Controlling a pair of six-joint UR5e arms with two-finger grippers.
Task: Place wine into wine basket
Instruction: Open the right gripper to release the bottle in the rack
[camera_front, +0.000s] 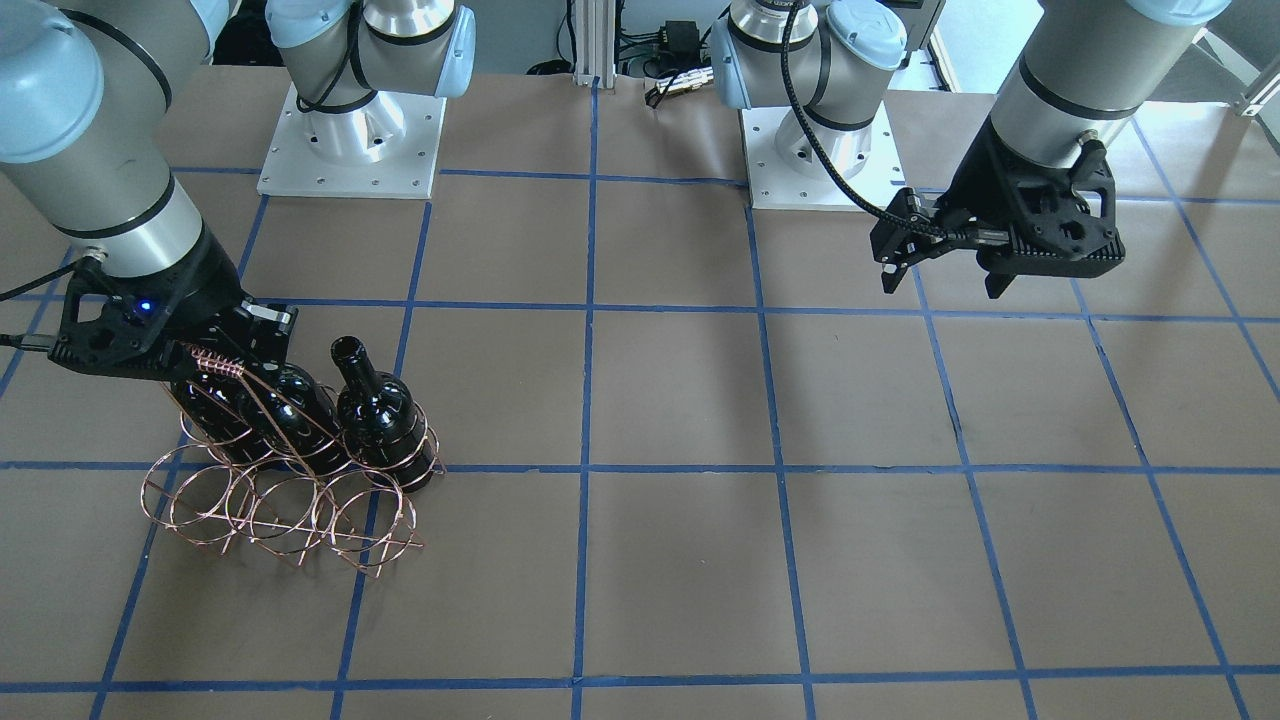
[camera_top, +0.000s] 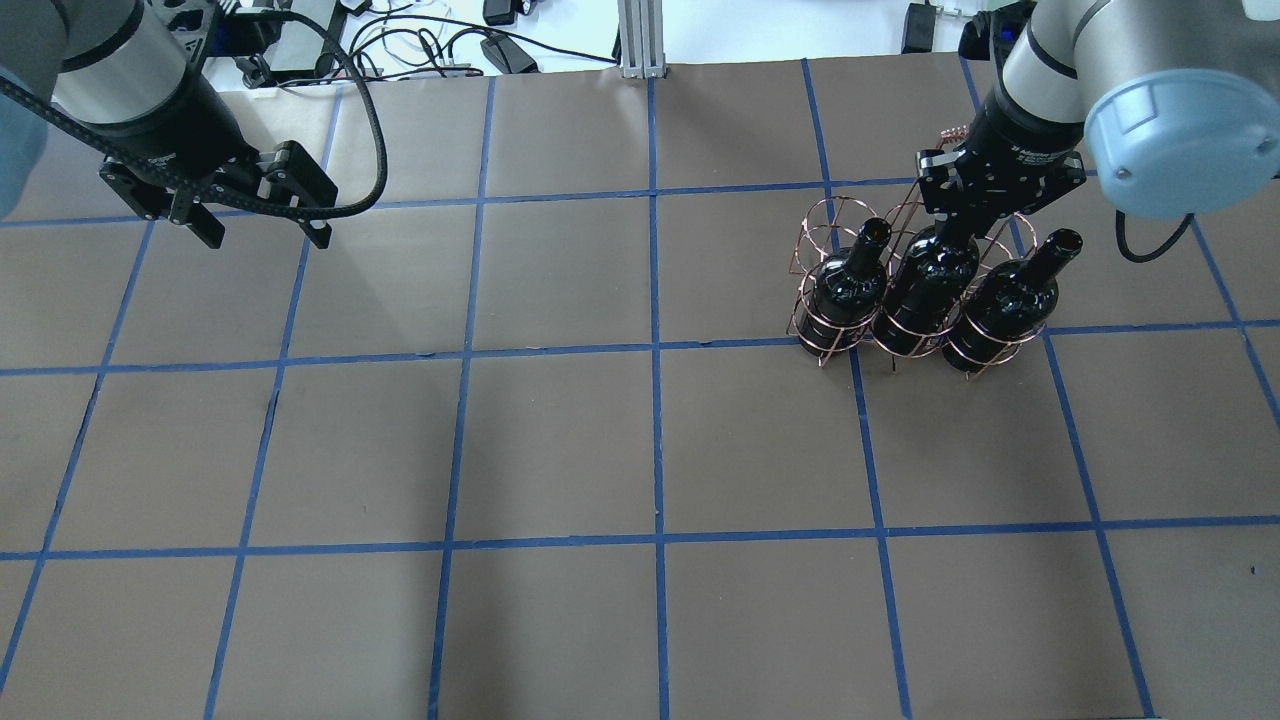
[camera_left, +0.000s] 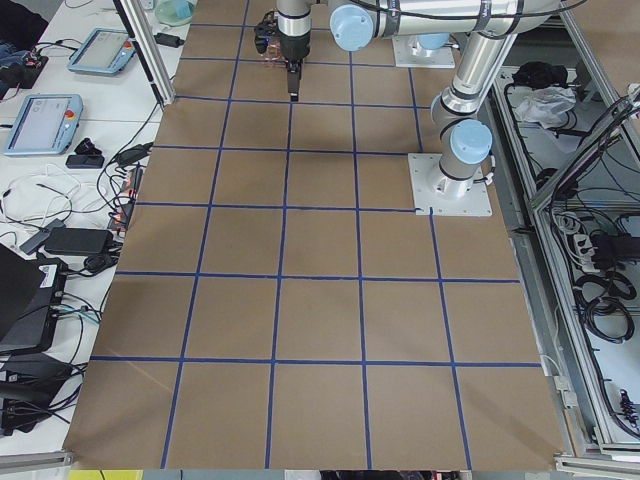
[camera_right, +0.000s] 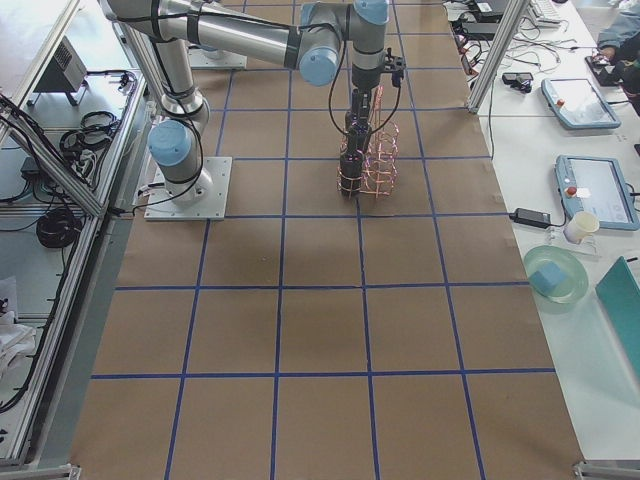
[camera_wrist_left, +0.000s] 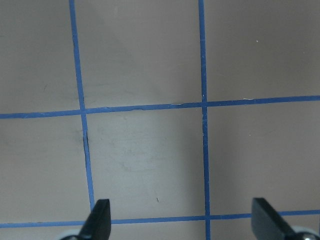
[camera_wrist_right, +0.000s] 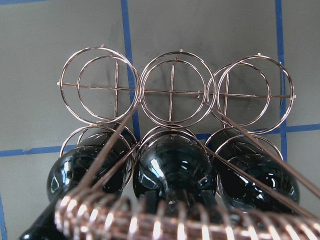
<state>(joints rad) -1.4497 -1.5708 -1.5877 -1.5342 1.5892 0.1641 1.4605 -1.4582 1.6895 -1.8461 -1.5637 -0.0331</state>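
Right gripper (camera_top: 962, 215) sits low over the wine (camera_top: 925, 290), the middle of three glossy black bottles, and its body hides that bottle's neck. I cannot tell from any view whether its fingers press on the glass or stand just off it.

The wine stands upright in the middle ring of the wine basket (camera_wrist_right: 140, 92), in the row nearer the robot's edge of the bench (camera_top: 560, 440). The basket is a copper wire carrier, placed right of the middle of the bench. The outer bottles (camera_top: 845, 290) (camera_top: 1005, 305) fill the rings on either side, open mouths upward. Through the three rings of the row toward the far edge I see brown paper and blue tape lines (camera_wrist_right: 124, 30).

The basket's coil-wrapped handle (camera_wrist_right: 165, 225) crosses right under the right wrist camera.

Left gripper (camera_top: 265, 232) hovers above the bench near the far left corner, well apart from the basket, with fingertips (camera_wrist_left: 102, 215) spread wide and nothing between them.
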